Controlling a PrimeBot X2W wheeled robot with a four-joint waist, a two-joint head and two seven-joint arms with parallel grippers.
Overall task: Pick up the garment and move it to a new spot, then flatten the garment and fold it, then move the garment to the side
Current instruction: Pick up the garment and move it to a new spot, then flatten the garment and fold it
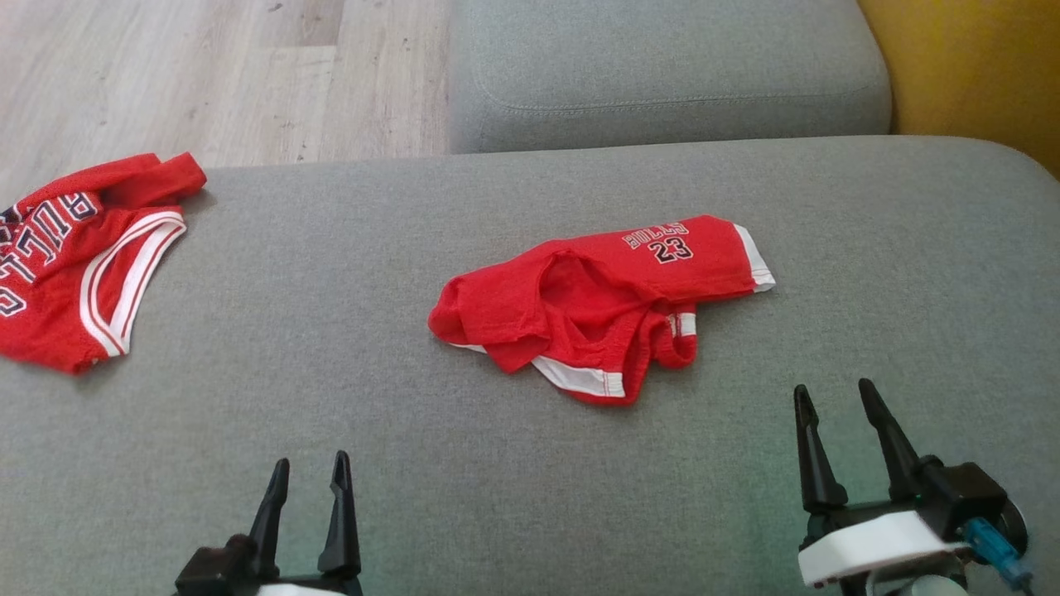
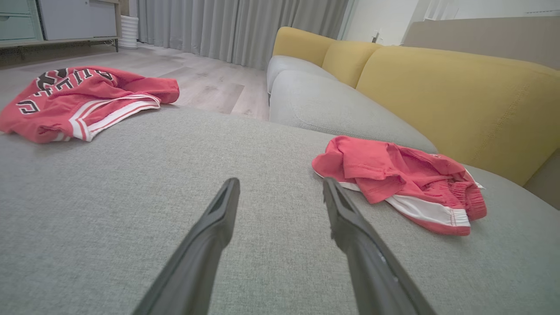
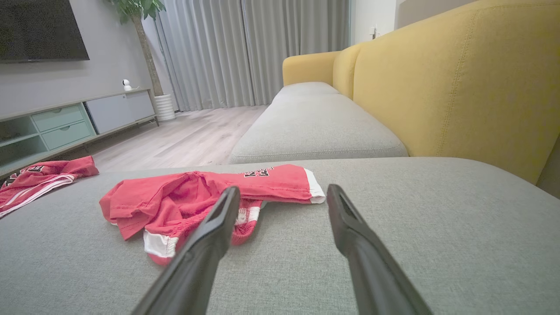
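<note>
**Red shorts [image 1: 604, 306] crumpled mid-cushion**

They lie bunched, the 23 showing, on the grey sofa seat [image 1: 497, 463], well apart from a red jersey [image 1: 74, 257] at its left edge. The left gripper [image 1: 310, 462] and right gripper [image 1: 832, 389] hover short of them, fingers spread, empty.

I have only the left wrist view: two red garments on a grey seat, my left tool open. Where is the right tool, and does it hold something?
Observer: The right tool is open and empty, to the right of the middle garment and nearer to the robot, not touching it.
Operator: Has this garment any print? I see none here.
Observer: Yes: the number 23 with dark lettering beside it, close to its white-trimmed end.
</note>
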